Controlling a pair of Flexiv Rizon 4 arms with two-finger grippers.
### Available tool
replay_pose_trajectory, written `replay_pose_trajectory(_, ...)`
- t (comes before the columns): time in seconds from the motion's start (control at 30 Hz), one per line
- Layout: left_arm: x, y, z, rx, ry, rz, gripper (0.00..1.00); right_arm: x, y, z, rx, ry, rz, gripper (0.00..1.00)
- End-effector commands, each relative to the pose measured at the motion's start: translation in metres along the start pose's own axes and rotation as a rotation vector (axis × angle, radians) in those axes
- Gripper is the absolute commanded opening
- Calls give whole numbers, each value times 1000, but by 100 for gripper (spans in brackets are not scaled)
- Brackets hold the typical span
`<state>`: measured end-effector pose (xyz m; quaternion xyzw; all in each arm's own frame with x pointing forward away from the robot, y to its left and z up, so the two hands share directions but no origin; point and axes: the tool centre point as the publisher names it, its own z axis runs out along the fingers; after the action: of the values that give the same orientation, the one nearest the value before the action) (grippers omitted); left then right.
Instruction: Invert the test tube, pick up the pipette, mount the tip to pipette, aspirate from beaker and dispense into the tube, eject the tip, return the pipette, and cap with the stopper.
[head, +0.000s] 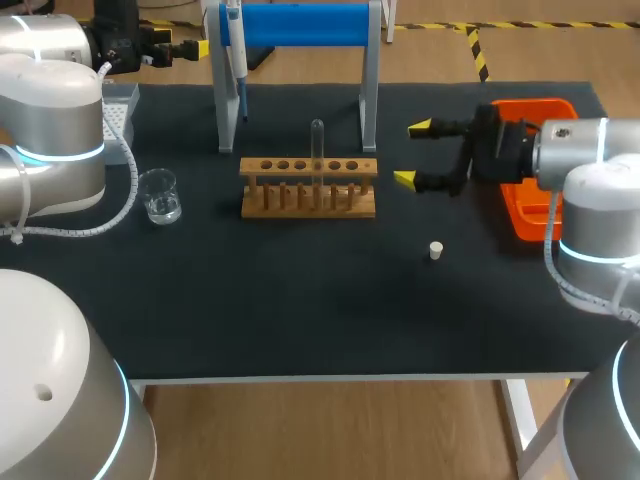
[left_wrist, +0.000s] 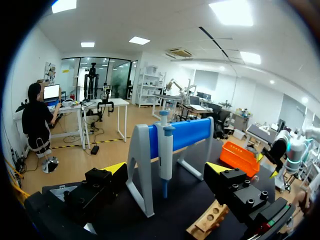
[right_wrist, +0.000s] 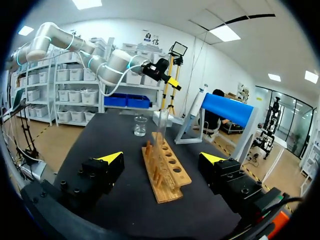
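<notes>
one tube (head: 317, 148), one beaker (head: 160, 196), one stopper (head: 436, 250), one pipette (head: 236, 55).

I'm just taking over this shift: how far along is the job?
Nothing looks done. The tube stands in the rack, seemingly round end up; the pipette hangs on its stand; the stopper lies on the table. Nothing is in hand: the right claw is open beside the rack, the left claw open facing the pipette. Every step is left.
</notes>
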<state>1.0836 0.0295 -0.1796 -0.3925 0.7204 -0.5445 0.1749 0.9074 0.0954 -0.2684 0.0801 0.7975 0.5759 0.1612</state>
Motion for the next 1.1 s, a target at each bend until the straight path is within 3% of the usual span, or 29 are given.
replay_pose_trajectory(0.03,0,2,0,6,0,2,100,2,-1,3,-5,-10,-2,100)
replay_pose_trajectory(0.5,0,2,0,6,0,2,100,2,-1,3,-5,-10,-2,100)
replay_pose_trajectory(0.67,49,23,-29,5,13,133,100,2,-1,3,-5,-10,-2,100)
replay_pose_trajectory(0.93,137,86,-64,26,76,220,100,2,-1,3,-5,-10,-2,100)
replay_pose_trajectory(1.1,164,112,-74,11,74,246,100,2,-1,3,-5,-10,-2,100)
